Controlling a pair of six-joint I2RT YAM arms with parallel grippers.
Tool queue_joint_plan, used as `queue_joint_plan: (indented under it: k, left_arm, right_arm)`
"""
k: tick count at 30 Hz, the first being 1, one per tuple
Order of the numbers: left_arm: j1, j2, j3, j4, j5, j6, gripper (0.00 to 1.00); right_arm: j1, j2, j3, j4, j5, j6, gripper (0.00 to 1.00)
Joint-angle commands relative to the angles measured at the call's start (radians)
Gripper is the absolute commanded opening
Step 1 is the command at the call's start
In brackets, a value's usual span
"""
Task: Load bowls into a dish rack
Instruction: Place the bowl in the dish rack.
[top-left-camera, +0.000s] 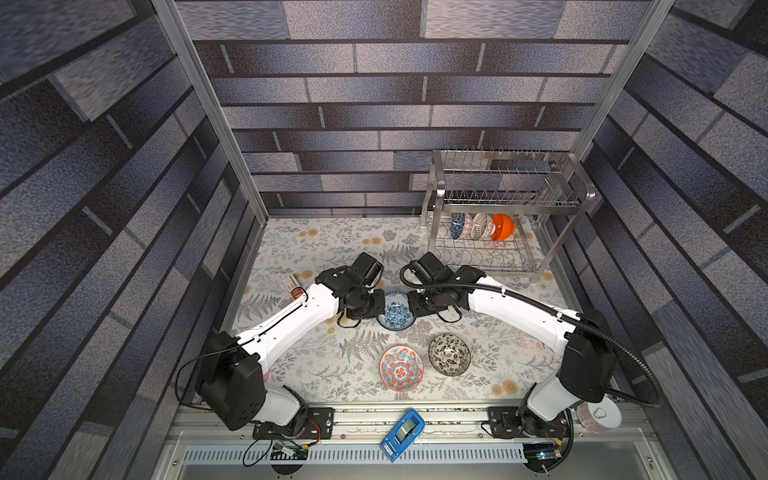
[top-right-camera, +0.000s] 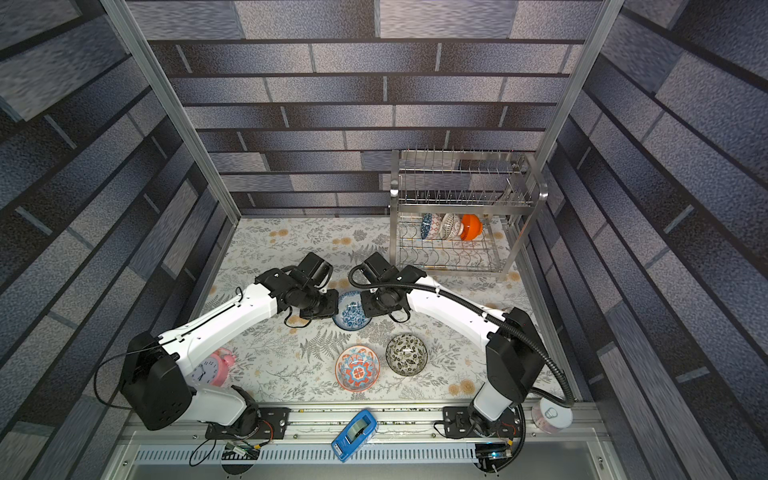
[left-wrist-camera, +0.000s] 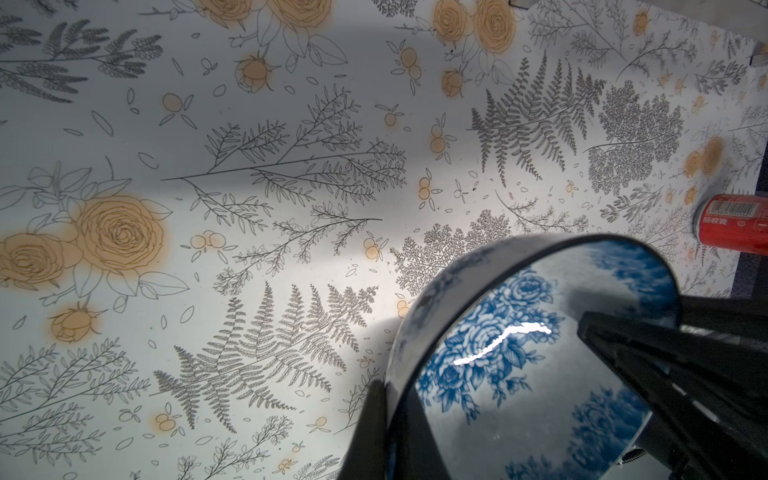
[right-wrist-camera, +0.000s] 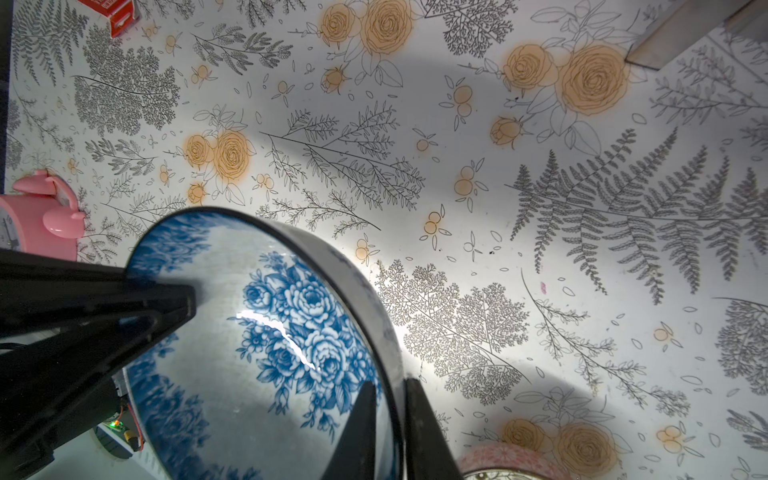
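Both arms meet at the blue-white floral bowl (top-left-camera: 395, 311) (top-right-camera: 351, 312), which hangs between them above the table. My left gripper (left-wrist-camera: 390, 386) is shut on its rim, one finger inside and one outside. My right gripper (right-wrist-camera: 390, 384) pinches the opposite rim the same way. The red-and-blue medallion bowl (top-left-camera: 401, 368) and the black-and-white floral bowl (top-left-camera: 449, 354) sit upright on the table nearer the front. The dish rack (top-left-camera: 582, 195) (top-right-camera: 536, 195) stands at the back right. Its lower tier holds a blue patterned bowl (top-left-camera: 458, 225), a lattice bowl (top-left-camera: 482, 226) and the orange bowl (top-left-camera: 503, 227) on edge.
A pink alarm clock (top-right-camera: 216, 365) stands at the front left behind the left arm. A red can (left-wrist-camera: 735, 224) lies near the table's right edge. A blue tape dispenser (top-left-camera: 402, 434) and a white spool (top-left-camera: 598, 415) rest on the front rail. Brick-patterned walls enclose the table.
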Motion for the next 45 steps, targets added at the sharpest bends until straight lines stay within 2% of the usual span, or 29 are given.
queue_joint_plan:
  k: [1,4,6,9,14,16,18,21,27,38,45]
  left_arm:
    - [-0.008,-0.037,-0.006,0.032,0.021,-0.004,0.0]
    - [-0.009,-0.043,-0.012,0.038,0.018,-0.006,0.0]
    - [-0.008,-0.049,-0.016,0.042,0.015,-0.009,0.0]
    - [-0.009,-0.055,-0.025,0.049,0.012,-0.01,0.08]
    - [-0.009,-0.06,-0.031,0.055,0.019,-0.008,0.25]
    - [-0.009,-0.063,-0.036,0.061,0.023,-0.003,0.36]
    - [-0.009,-0.067,-0.041,0.07,0.033,0.002,0.42]
    - [-0.011,-0.077,-0.049,0.085,0.048,0.006,0.56]
    - [-0.012,-0.116,-0.055,0.095,0.047,0.018,0.72]
    - [-0.005,-0.163,-0.075,0.092,0.03,0.026,0.76]
    - [-0.002,-0.156,-0.072,0.085,0.03,0.036,0.76]
  right_arm:
    - [0.001,0.005,0.015,-0.003,-0.015,0.003,0.09]
    - [0.001,0.001,0.012,0.003,-0.011,0.006,0.01]
    - [0.001,-0.003,0.009,0.009,-0.011,0.007,0.0]
    - [0.001,-0.009,0.002,0.019,-0.017,0.008,0.0]
    - [0.001,-0.012,-0.003,0.024,-0.013,0.012,0.0]
    - [0.001,-0.013,-0.005,0.027,-0.008,0.017,0.0]
    - [0.001,-0.014,-0.007,0.026,0.002,0.021,0.0]
    - [-0.001,-0.016,-0.01,0.021,0.026,0.026,0.0]
    - [-0.027,-0.034,-0.034,0.017,0.059,0.031,0.0]
    - [-0.146,-0.122,-0.098,-0.035,0.15,0.005,0.0]
    - [-0.242,-0.204,-0.112,-0.077,0.288,-0.071,0.0]
